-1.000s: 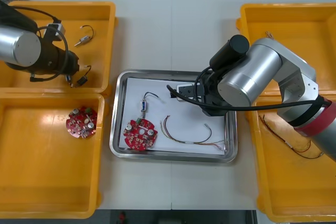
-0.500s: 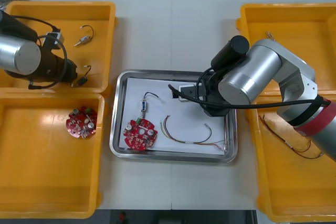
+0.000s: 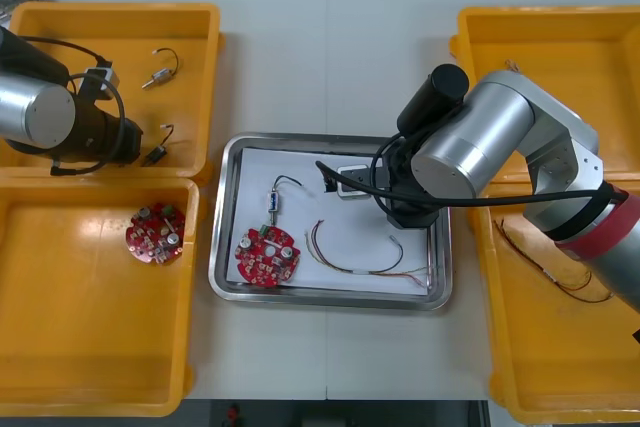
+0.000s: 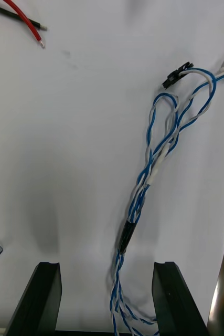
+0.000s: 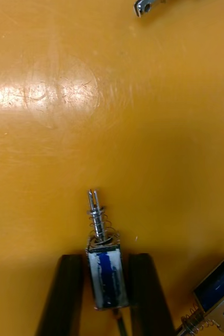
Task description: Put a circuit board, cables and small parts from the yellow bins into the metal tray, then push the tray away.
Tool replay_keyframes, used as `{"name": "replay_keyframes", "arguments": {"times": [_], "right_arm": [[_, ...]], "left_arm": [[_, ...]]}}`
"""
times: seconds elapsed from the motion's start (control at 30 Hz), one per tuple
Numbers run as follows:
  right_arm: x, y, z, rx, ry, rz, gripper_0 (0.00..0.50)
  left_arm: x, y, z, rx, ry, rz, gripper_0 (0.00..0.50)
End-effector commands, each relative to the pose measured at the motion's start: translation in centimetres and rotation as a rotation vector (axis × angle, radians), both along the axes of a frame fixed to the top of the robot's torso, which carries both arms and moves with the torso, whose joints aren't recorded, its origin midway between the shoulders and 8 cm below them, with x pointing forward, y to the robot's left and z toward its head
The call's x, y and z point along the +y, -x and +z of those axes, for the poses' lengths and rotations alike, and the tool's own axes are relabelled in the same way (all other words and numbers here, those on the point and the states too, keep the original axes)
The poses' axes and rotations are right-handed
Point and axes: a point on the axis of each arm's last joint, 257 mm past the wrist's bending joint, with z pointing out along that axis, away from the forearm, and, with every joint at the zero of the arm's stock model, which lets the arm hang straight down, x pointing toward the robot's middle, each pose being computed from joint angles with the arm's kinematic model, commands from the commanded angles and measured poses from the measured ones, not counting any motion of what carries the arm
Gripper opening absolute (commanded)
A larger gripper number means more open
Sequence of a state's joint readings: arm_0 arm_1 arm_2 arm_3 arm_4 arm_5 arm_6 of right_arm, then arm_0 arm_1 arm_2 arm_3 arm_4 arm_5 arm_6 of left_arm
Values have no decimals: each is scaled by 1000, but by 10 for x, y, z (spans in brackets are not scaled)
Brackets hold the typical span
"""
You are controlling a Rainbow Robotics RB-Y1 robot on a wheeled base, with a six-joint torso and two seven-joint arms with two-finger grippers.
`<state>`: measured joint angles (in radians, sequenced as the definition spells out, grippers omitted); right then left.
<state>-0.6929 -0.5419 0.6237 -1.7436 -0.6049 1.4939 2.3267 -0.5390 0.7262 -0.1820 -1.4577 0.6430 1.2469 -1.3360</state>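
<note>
As the tray (image 3: 217, 247) holds a circuit board (image 3: 266, 254), a small part (image 3: 273, 202), a red and yellow cable (image 4: 23, 21) and, under the wide-open right pincer (image 4: 105, 268), a blue and white cable (image 4: 143, 181), only the second part (image 5: 106, 273), with the left pincer (image 5: 106, 257) closing on it in a bin (image 3: 190, 57), and the push seem left

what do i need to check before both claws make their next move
1. Left claw closing on a small part: ok, a finger on each side of it, over the bin floor.
2. Right claw open: ok, its fingers stand apart.
3. Cable down in the tray: ok, it lies on the white inside.
4. Cable free of the right claw: cannot tell, one end runs between the fingers and out of view.
5. Board in the tray: ok.
</note>
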Motion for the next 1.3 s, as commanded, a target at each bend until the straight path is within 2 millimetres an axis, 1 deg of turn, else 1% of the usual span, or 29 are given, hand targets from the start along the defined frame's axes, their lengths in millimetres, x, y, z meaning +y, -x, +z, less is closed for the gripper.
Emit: {"name": "replay_keyframes", "arguments": {"times": [0.03, 0.13, 0.3, 0.4, 0.43, 0.5, 0.6, 0.7, 0.77, 0.8, 0.87, 0.9, 1.0, 1.03, 1.1, 1.13, 1.2, 1.23, 1.3], "right_arm": [[30, 1, 33, -9, -99, -25, 500], [35, 3, 44, -6, -104, -50, 500], [36, 9, 63, -9, -103, -106, 500], [29, 13, 77, -10, -101, -157, 500], [28, 15, 78, -7, -102, -165, 500], [18, 18, 84, 11, -108, -217, 500], [14, 12, 98, -10, -152, -259, 500], [-1, 0, 123, -68, -236, -365, 500], [-9, -4, 135, -90, -290, -434, 500], [-11, -5, 137, -93, -300, -450, 500], [-21, -9, 151, -123, -360, -540, 500], [-24, -10, 154, -133, -372, -561, 500], [-45, -13, 167, -163, -451, -689, 500], [-49, -13, 168, -165, -463, -708, 500], [-66, -12, 169, -165, -516, -792, 500], [-70, -11, 168, -166, -527, -813, 500], [-91, -8, 166, -170, -565, -899, 500], [-95, -7, 164, -170, -572, -917, 500], [-115, -4, 162, -174, -602, -995, 500]], "left_arm": [[22, 4, 2, -4, -53, -9, 0], [22, 2, 4, -14, -53, -8, 0], [20, -3, 10, -43, -40, -15, 0], [21, -7, 19, -65, -28, -13, 0], [21, -8, 21, -72, -27, -14, 0], [21, -8, 28, -79, -30, -18, 1], [21, -7, 38, -83, -36, -19, 1], [20, -2, 55, -88, -45, -24, 0], [21, 2, 63, -85, -55, -24, 1], [21, 3, 66, -87, -57, -26, 2], [19, 7, 75, -86, -59, -30, 2], [19, 8, 77, -86, -59, -30, 1], [15, 14, 87, -85, -63, -35, 1], [14, 15, 88, -84, -65, -36, 2], [9, 18, 93, -84, -76, -46, 1], [8, 19, 95, -82, -79, -48, 2], [2, 24, 104, -72, -92, -56, 1], [1, 26, 105, -66, -95, -57, 0], [-8, 30, 116, -60, -102, -69, 0]]}}
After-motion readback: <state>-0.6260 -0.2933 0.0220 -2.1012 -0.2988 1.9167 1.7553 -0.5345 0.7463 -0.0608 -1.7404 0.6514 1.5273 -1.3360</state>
